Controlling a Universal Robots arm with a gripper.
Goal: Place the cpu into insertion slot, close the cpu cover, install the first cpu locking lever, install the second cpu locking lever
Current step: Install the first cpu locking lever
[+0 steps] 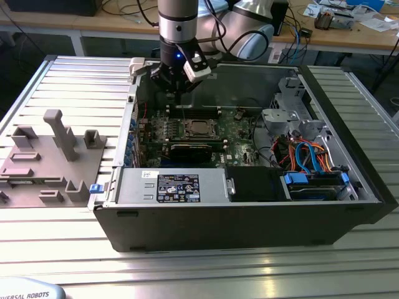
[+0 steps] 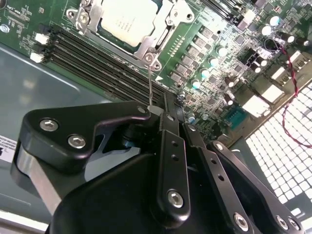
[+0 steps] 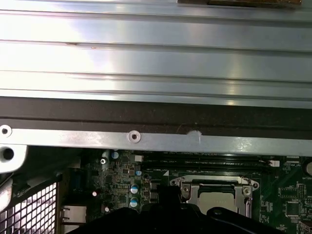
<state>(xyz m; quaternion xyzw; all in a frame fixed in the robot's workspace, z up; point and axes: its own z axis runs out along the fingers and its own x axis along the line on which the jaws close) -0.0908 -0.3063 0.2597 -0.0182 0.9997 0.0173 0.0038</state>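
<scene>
Hovering clenched on a thin wire locking lever [image 2: 150, 85], the gripper [image 2: 163, 109] sits just beside the insertion slot [image 2: 127, 24]; the cpu [image 2: 126, 20] lies seated under its cover; springy steel, best pinched near its free end.

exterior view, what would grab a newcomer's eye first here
The open computer case on the ribbed metal table, with the green motherboard bared inside. The gripper hangs over the board's far edge, close to the silver cpu already seated under its metal cover.
</scene>
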